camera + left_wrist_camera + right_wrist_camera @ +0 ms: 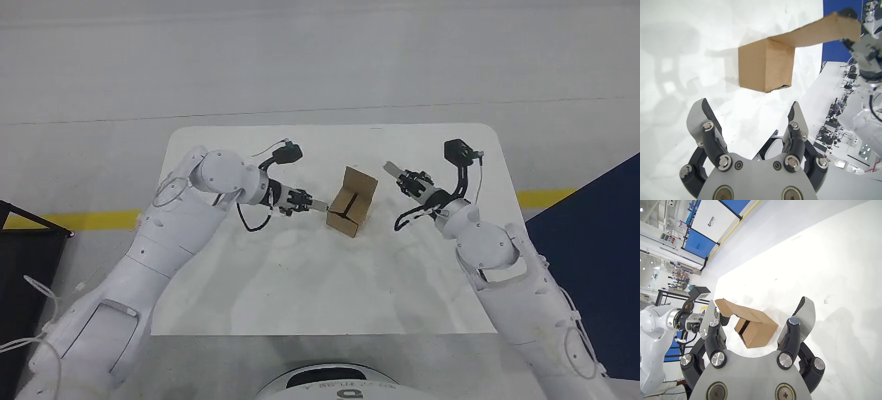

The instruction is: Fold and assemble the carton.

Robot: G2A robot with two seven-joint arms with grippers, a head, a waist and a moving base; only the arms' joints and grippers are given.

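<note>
A small brown carton (352, 201) stands near the middle of the white table (300, 290), one flap sticking up and out. In the left wrist view the carton (765, 66) sits on the table a short way ahead of my open left gripper (751, 108), its long flap (821, 32) pointing away. In the top view the left gripper (318, 205) is just beside the carton's left side. My right gripper (392, 170) hangs open to the carton's right, apart from it. In the right wrist view, the carton (755, 328) shows its open end between the right gripper's (759, 308) spread fingers.
The table's rounded edge (719, 279) lies beyond the carton in the right wrist view. A yellow floor line (95, 218) runs past the table's left side, and a dark blue panel (590, 240) stands off to its right.
</note>
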